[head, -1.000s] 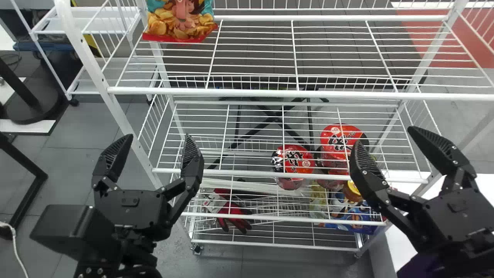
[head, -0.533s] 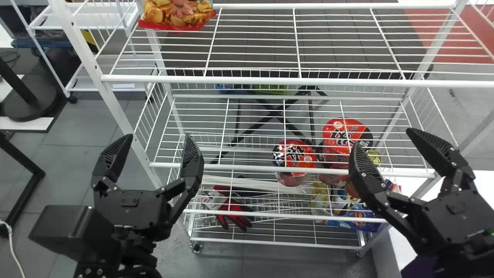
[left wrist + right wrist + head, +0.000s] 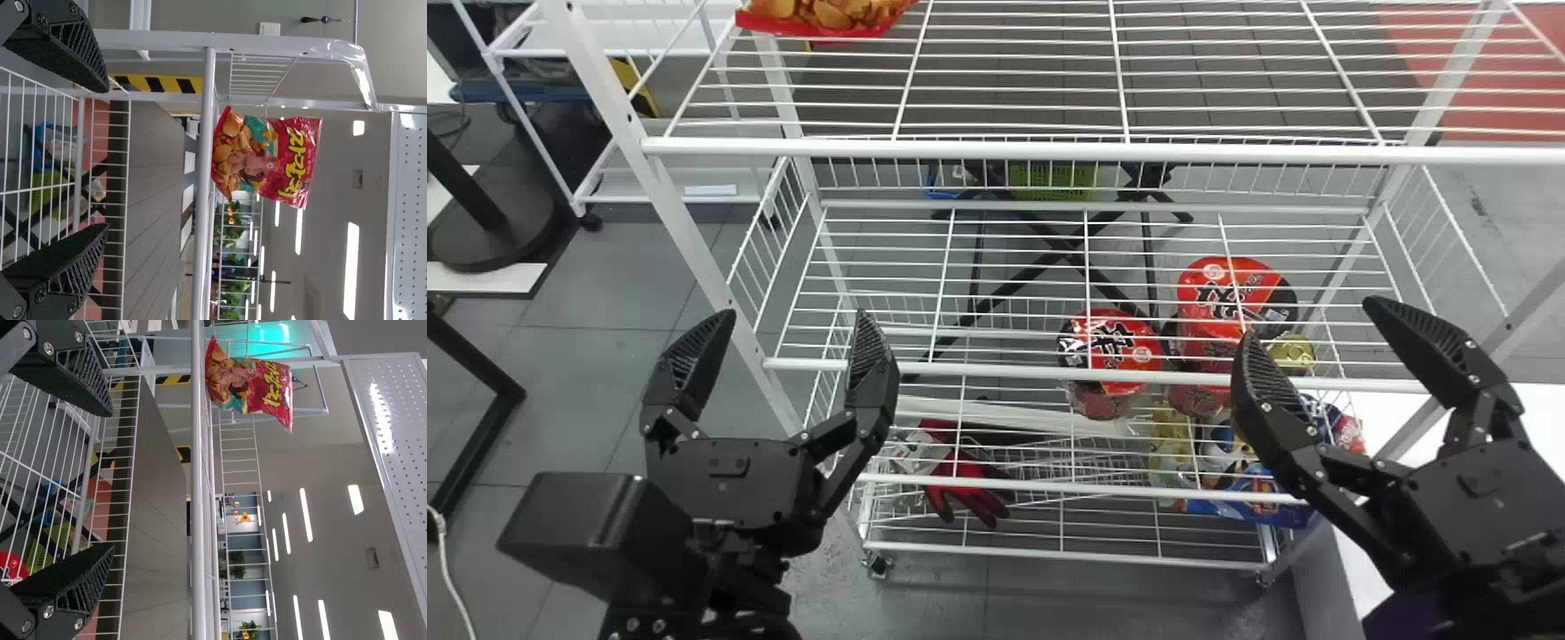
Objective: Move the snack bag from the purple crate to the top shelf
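White wire top shelf (image 3: 202, 220) holds glossy red plastic snack bag (image 3: 293, 160). Black left hand (image 3: 792, 316) and black right hand (image 3: 1308, 320), fingers apart: careless lift could strike front rail (image 3: 1049, 150), toppling bag.

White wire shelves (image 3: 996, 150) w/ snack bag (image 3: 831, 14) up top, 11 o'clock. Lower down: gloves (image 3: 966, 487) approx 7, red-topped packs (image 3: 1113, 348) approx 4.

Grey tiled floor (image 3: 631, 311) | red floor patch (image 3: 1512, 89) | black round base (image 3: 494, 222) | ceiling strip lights (image 3: 306, 515), lit
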Available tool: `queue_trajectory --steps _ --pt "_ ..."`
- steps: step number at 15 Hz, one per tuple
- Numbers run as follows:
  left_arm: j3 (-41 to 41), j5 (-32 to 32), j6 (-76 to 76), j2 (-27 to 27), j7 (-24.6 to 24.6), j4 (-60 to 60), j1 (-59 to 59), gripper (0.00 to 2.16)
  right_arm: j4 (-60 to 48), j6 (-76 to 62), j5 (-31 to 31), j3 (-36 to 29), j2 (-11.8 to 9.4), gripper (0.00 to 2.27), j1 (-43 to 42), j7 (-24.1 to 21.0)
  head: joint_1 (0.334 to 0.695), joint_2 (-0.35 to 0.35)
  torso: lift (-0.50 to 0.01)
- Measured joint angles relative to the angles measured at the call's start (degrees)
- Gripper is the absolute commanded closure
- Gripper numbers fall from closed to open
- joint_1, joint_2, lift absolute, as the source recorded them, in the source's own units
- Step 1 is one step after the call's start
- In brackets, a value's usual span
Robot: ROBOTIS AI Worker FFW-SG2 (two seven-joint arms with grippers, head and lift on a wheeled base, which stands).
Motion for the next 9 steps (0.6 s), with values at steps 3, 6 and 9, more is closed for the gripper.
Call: queue_trajectory --steps 3,6,9 --pt "0.00 0.00 -0.09 0.00 -0.15 0.17 0.00 0.09 0.25 -0.14 0.02 -0.01 0.02 0.12 -0.01 0.02 0.695 0.050 -0.324" --pt "0.00 -0.07 0.00 0.00 -0.17 0.21 0.00 0.09 0.29 -0.17 -0.16 -0.05 0.01 0.12 -0.09 0.17 0.695 0.049 -0.336" --pt "0.00 -0.09 0.01 0.00 -0.09 0.23 -0.12 0.09 0.29 -0.33 -0.21 -0.20 0.00 0.12 -0.16 0.17 0.695 0.048 -0.348"
